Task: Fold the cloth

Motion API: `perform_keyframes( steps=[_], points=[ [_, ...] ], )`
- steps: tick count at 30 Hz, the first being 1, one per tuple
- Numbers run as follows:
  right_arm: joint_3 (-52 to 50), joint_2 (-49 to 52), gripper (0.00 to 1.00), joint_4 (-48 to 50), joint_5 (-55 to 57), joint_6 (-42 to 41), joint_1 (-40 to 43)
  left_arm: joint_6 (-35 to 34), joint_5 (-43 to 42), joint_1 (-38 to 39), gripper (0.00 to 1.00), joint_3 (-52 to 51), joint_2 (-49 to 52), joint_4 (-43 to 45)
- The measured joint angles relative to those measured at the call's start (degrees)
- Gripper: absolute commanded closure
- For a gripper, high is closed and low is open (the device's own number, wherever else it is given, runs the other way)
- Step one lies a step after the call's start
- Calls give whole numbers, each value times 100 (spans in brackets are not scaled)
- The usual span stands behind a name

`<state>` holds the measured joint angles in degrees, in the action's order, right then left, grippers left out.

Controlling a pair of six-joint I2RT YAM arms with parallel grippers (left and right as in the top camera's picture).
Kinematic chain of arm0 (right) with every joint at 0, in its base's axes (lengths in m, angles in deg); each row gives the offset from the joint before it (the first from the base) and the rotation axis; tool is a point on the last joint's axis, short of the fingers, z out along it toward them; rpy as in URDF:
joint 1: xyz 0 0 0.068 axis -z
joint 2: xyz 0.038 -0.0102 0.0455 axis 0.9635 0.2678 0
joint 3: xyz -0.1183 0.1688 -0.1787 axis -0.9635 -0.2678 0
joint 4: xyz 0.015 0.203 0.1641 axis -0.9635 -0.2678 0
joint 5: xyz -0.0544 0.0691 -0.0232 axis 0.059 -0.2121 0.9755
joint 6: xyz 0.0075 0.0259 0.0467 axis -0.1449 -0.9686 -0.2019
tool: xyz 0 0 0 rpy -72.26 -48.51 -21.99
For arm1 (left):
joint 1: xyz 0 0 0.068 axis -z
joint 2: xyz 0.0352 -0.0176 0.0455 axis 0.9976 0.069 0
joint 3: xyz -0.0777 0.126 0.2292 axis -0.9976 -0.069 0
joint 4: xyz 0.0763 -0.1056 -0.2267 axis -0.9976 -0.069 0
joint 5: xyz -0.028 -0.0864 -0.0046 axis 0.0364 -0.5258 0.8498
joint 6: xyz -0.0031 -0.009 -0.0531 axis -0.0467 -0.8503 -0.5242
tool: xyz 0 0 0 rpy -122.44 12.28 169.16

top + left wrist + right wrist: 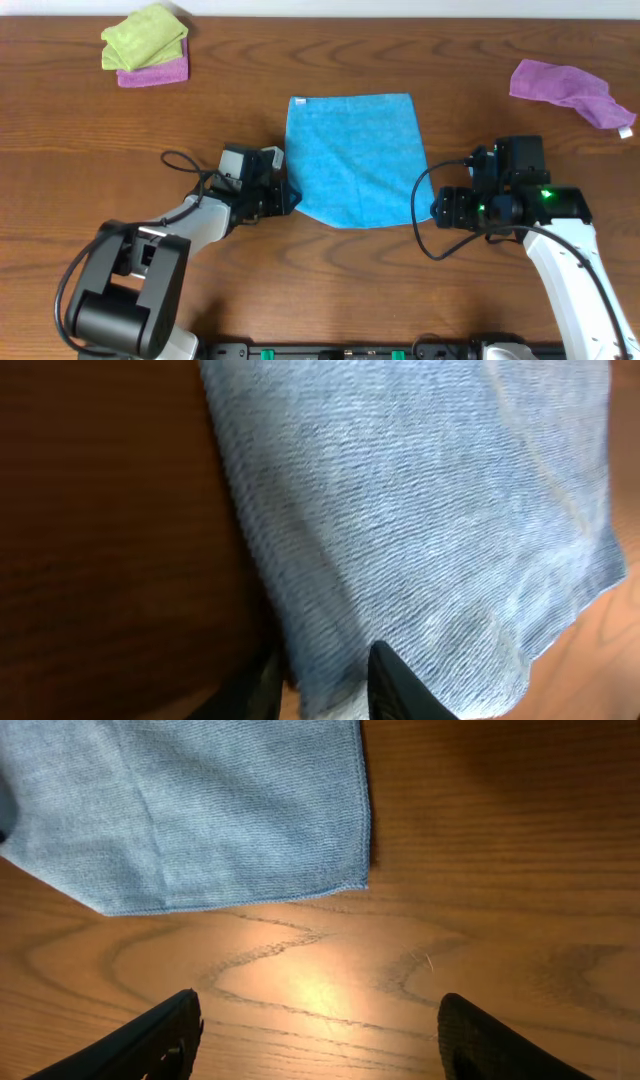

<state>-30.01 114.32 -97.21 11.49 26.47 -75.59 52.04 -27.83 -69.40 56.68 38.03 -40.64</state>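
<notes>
The sky-blue cloth lies flat in the middle of the wooden table, its near edge slanting. My left gripper is at the cloth's near-left edge. In the left wrist view its fingers are close together with the edge of the cloth between them. My right gripper sits just right of the cloth's near-right corner. In the right wrist view it is wide open over bare wood, with the corner of the cloth ahead of it and untouched.
A lime-green cloth lies on a purple cloth at the far left. Another purple cloth lies crumpled at the far right. Black cables loop beside both arms.
</notes>
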Motion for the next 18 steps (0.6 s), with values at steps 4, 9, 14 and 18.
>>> perform_keyframes(
  steps=[4, 9, 14, 18],
  points=[
    [0, 0, 24, -7, 0, 2, 0, -72, -286, 0, 63, -2, 66, 87],
    [0, 0, 24, -9, 0, 4, 0, -184, -970, 0, 60, -11, 98, 214],
    [0, 0, 24, -9, -2, 13, 0, -492, -1869, -13, 61, -7, 98, 577],
    [0, 0, 24, -9, 0, 35, 0, -651, -2476, -39, 61, 74, 98, 570]
  ],
)
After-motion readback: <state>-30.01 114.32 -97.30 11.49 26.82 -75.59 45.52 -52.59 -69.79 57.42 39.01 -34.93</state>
